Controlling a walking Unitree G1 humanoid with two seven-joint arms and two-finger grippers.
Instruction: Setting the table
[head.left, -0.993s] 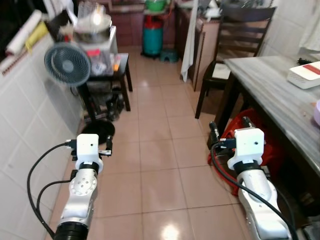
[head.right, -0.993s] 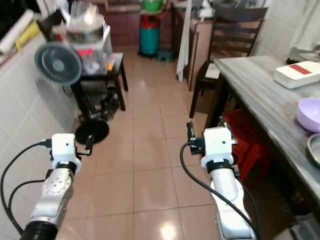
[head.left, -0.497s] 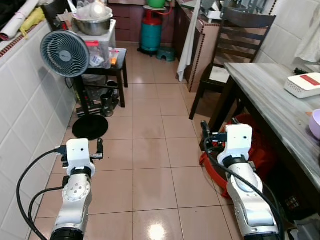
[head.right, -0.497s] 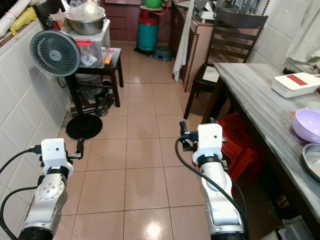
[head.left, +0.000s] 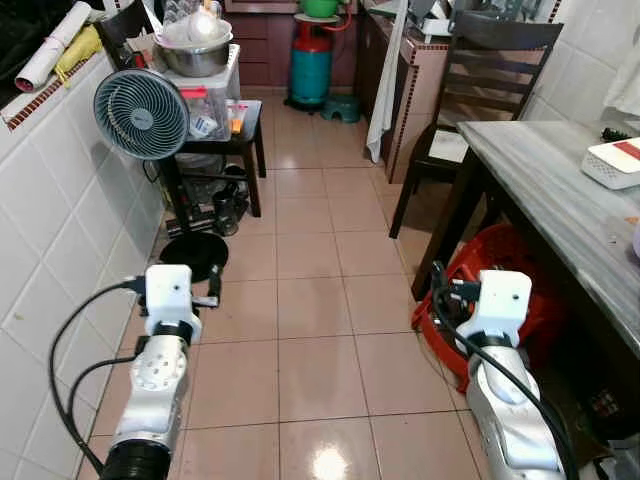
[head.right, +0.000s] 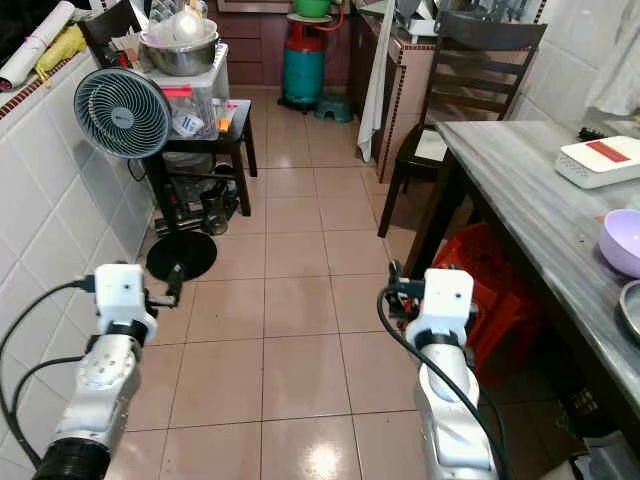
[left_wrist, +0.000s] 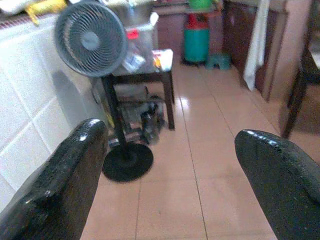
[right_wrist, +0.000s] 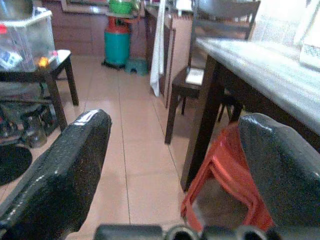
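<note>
Counter (head.right: 530, 190) along the right wall, grey marble top, purple bowl (head.right: 625, 240) at its near end, white box (head.right: 600, 160) farther back. Nearest: left gripper (left_wrist: 170, 175) and right gripper (right_wrist: 175, 170) held out over the tiled floor (head.right: 290, 330), jaws spread wide, empty. Red stool (head.right: 490, 275) under the counter. Beyond: fan (head.right: 122, 112) by the left wall, dark chair (head.right: 470, 80), gas cylinder (head.right: 300, 65) farthest.

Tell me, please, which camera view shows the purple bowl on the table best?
The right eye view: the purple bowl sits about half in view on the grey table. The left eye view catches a sliver at its edge.
</note>
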